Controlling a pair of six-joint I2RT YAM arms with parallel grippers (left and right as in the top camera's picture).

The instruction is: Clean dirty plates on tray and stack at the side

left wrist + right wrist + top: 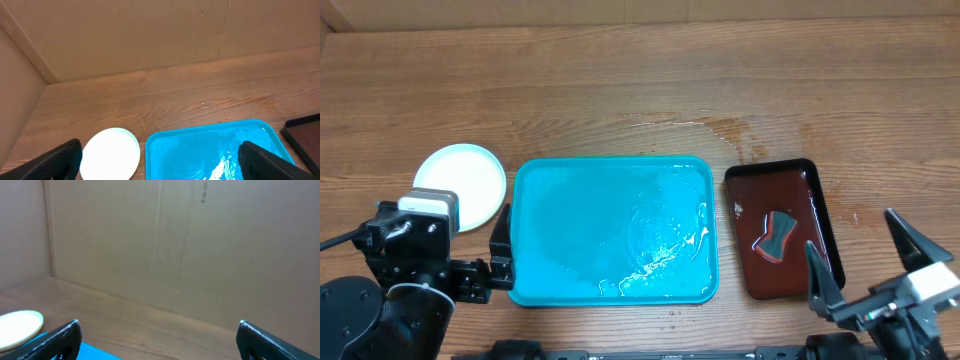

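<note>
- Overhead view: the turquoise tray (570, 215) lies mid-bench (620, 80), long side running left to right. Its floor is wet, with bright water streaks in the right half.
- A pale blue-white plate (465, 180) sits on the bench just beside the tray's left end, outside the rim. We cannot tell whether other plates lie under it.
- Left claw (160, 165): fingers spread wide, nothing between them. It hovers at the tray's left end, near the front edge of the bench. Its wrist view takes in both plate and tray.
- A dark reddish-brown tray (790, 190) lies just right of the turquoise one, not touching it. A small grey-and-red item (777, 236) lies inside; we cannot identify it.
- Right claw (860, 252): spread wide, holding nothing, at the front right of the bench beside the dark reddish-brown tray.
- A wet patch (720, 128) shows on the bench behind the gap between the two trays.
</note>
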